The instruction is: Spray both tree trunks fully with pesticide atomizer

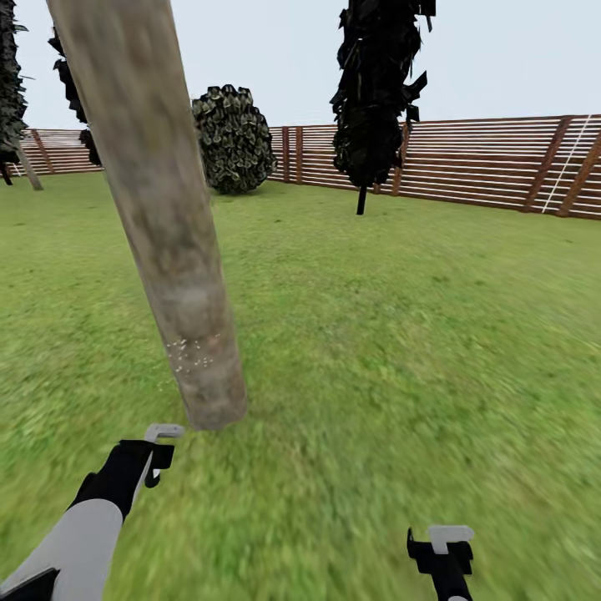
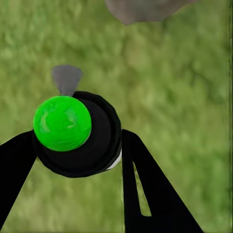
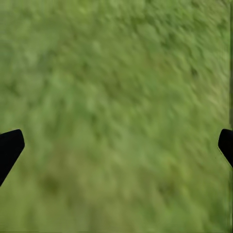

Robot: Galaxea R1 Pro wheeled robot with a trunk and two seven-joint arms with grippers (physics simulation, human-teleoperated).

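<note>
A: While clamped between the black fingers [image 2: 155,194] of the left gripper [image 1: 154,455], where does the pesticide atomizer [image 2: 77,133] sit?

B: Held upright over the grass [image 1: 376,334], just short of the tree trunk [image 1: 159,217]. Round black body, bright green cap [image 2: 62,123], grey nozzle [image 2: 67,78] jutting toward the trunk's foot. Pale gripper piece [image 1: 163,431] seen in the head view, poking above the black jaws.

A: And the trunk?

B: Thick, mottled beige-grey, leaning across the upper left of the head view, rooted in the lawn just beyond the left gripper. Dusted low down with a small patch of white specks [image 1: 192,351], the pesticide; bare bark above. Hard to judge how far round the specks go.

A: Right gripper [image 1: 446,551]?

B: Well apart, low and to the right over bare grass. Spread wide, black fingertips [image 3: 9,148] at opposite sides of the wrist view, nothing but blurred green between them.

A: Beyond?

B: Brown slatted fence [image 1: 467,163] along the far edge of the lawn, a near-black column tree [image 1: 376,92] before it, a rounded dark bush [image 1: 234,138] near the fence corner.
</note>
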